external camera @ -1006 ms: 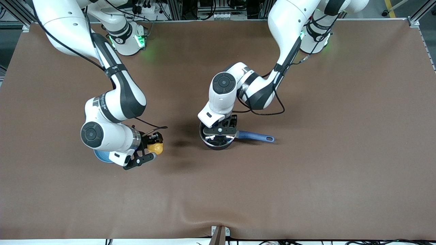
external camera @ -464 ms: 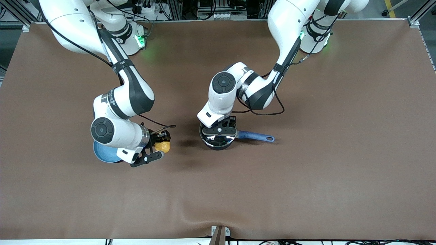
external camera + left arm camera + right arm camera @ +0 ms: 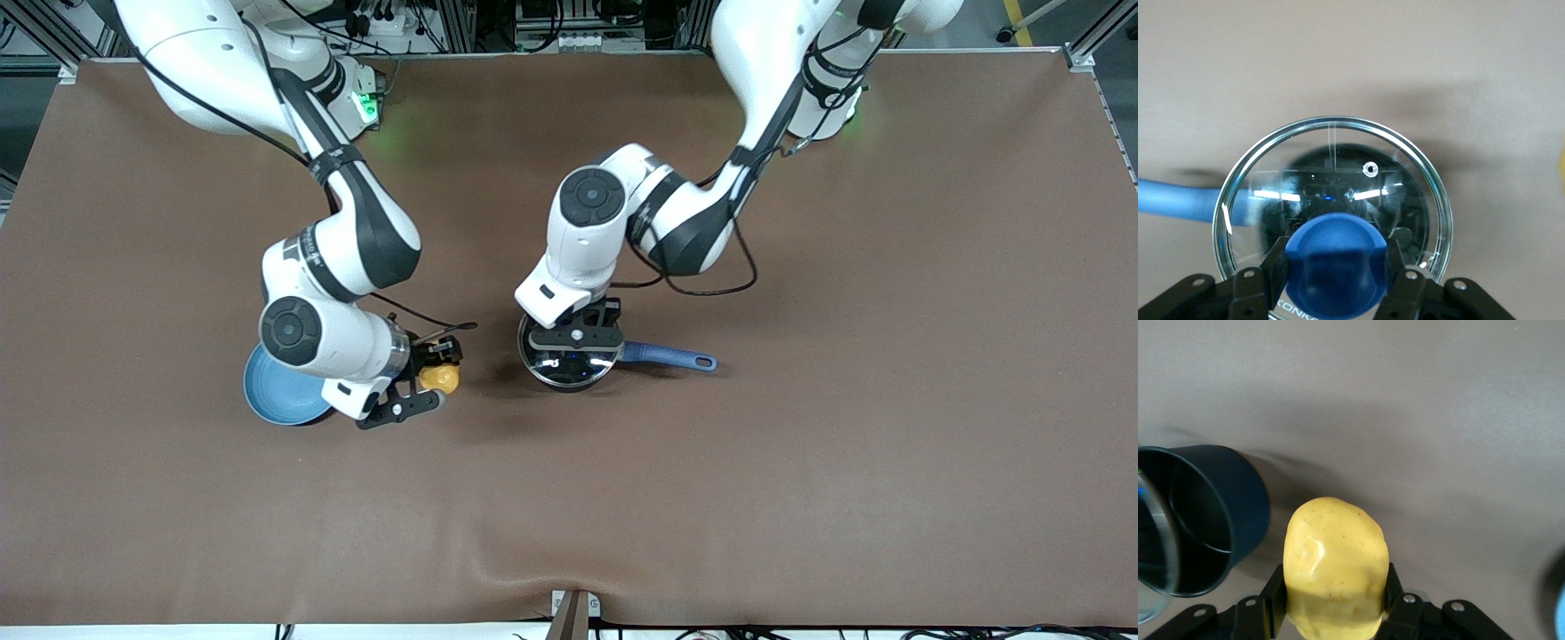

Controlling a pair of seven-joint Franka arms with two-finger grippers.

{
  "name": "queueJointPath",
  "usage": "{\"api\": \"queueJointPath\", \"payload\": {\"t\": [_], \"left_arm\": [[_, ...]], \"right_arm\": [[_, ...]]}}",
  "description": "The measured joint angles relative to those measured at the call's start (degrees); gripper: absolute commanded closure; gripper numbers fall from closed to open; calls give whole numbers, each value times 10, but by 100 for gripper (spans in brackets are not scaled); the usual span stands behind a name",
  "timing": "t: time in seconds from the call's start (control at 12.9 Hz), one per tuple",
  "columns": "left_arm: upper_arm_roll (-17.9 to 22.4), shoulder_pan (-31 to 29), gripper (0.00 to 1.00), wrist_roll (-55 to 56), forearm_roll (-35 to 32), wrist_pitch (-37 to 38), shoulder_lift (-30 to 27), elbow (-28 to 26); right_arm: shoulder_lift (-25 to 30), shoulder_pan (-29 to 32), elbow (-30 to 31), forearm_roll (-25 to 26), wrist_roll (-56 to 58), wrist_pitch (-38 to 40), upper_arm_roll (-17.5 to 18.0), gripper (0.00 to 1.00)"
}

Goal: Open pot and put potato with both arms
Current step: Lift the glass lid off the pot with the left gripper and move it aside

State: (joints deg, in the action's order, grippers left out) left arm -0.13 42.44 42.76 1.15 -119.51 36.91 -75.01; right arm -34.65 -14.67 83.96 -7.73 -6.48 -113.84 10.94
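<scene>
Two arms: both at work over a brown table (image 3: 800, 462), each gripper carrying something.
Plate: flat and light blue (image 3: 277, 391), on the table toward the right arm's end, partly covered by that arm's wrist.
Right gripper (image 3: 427, 387): in the air above bare table between the plate and the pot, fingers clamped on the potato.
Potato (image 3: 438, 377): a small, lumpy, yellow-orange oval with fine brown specks; in the right wrist view (image 3: 1335, 567) it stands upright between the two black fingers (image 3: 1275, 593), pinched at its lower sides, its upper half clear of them.
Pot (image 3: 569, 366): small, black and round, near the middle of the table; the right wrist view (image 3: 1201, 517) shows its dark inside uncovered, the glass raised off the rim.
Lid (image 3: 571, 356): clear glass with a metal rim and a blue knob (image 3: 1335, 263), held over the pot.
Left gripper (image 3: 576, 336): directly over the pot, fingers (image 3: 1401, 277) closed on either side of the knob.
Handle (image 3: 667, 357): long and blue, a hole at its tip, pointing toward the left arm's end of the table.
</scene>
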Motion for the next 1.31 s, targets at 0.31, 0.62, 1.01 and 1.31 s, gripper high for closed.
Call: {"api": "queueJointPath", "payload": {"t": [0.31, 0.62, 1.01, 1.31], "left_arm": [[4, -83, 100, -47, 0, 106, -97, -15], [5, -199, 100, -155, 0, 117, -156, -93], [4, -308, 100, -265, 0, -4, -184, -249], [3, -332, 100, -317, 0, -210, -173, -423]], "right_arm": [[0, -41, -11, 0, -65, -2, 2, 100], [1, -102, -27, 4, -124, -26, 1, 100], [-21, -133, -23, 13, -126, -135, -1, 100], [-60, -159, -19, 15, -126, -170, -2, 100]]}}
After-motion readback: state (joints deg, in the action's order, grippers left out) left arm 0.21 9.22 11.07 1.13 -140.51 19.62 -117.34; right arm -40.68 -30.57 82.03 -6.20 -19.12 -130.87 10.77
